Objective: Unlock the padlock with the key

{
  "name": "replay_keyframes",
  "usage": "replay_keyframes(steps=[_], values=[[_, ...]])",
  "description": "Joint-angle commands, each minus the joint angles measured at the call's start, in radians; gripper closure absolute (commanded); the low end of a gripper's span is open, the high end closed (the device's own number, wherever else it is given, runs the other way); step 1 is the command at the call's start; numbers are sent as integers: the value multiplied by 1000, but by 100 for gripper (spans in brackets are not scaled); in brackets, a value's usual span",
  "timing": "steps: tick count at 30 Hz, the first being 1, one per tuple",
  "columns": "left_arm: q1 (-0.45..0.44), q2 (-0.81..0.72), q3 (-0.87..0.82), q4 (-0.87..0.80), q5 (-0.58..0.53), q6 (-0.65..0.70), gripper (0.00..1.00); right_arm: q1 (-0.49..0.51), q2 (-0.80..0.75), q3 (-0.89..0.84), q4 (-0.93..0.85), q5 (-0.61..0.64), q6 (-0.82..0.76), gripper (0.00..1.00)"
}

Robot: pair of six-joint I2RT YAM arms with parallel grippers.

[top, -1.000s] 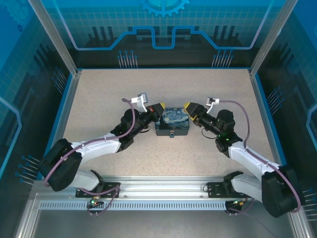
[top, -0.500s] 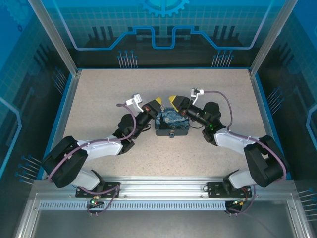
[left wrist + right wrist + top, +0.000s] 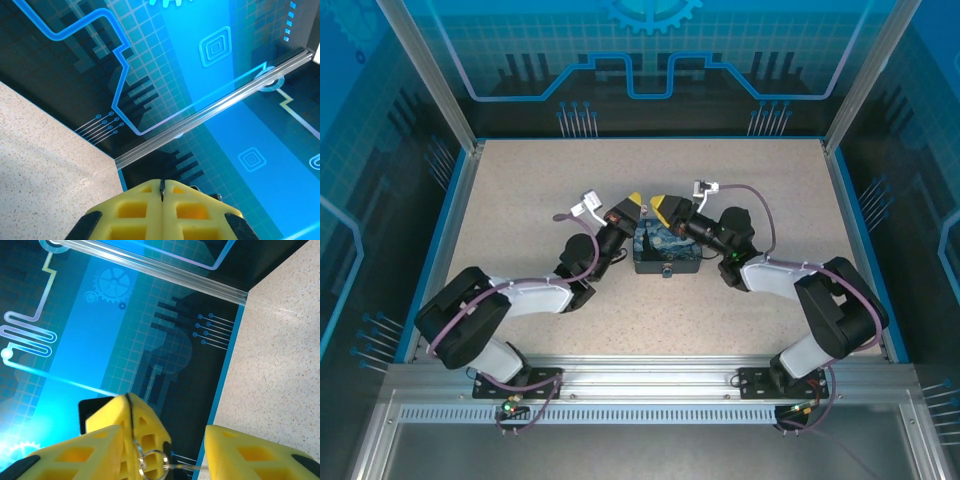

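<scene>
The tiny dark padlock (image 3: 667, 271) hangs at the front of the painted dark box (image 3: 667, 248) in the middle of the table. My left gripper (image 3: 635, 205) (image 3: 161, 182) is raised over the box's back left corner and is shut on the key (image 3: 161, 189), a thin dark edge pinched between its yellow pads. In the right wrist view the key's metal rings (image 3: 152, 462) dangle from those pads. My right gripper (image 3: 665, 208) (image 3: 165, 440) faces it tip to tip and is open. Its yellow fingers (image 3: 240, 450) stand on either side of the left gripper's tip and the rings.
The speckled table (image 3: 520, 190) stretches around the box, bounded by a blue rim and blue patterned walls (image 3: 650, 60). Aluminium posts (image 3: 430, 75) stand at the back corners. Both arms bend inward from their bases at the near rail (image 3: 650, 385).
The right gripper swung inward, meeting the left above the back of the box. The right gripper's jaws narrowed around the left gripper's tip. The left stayed shut.
</scene>
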Motion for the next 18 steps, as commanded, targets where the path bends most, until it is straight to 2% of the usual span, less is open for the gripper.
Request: replay_keyframes(steps=[1,11,18], values=[[-10,31,0,91,-30,-30,100,13,7,24,71,-10,3,54],[-21,61,14,111,-30,-37,100,19,10,21,66,-17,-1,61],[-22,51,17,110,-29,-30,100,28,24,14,69,-14,-1,62]])
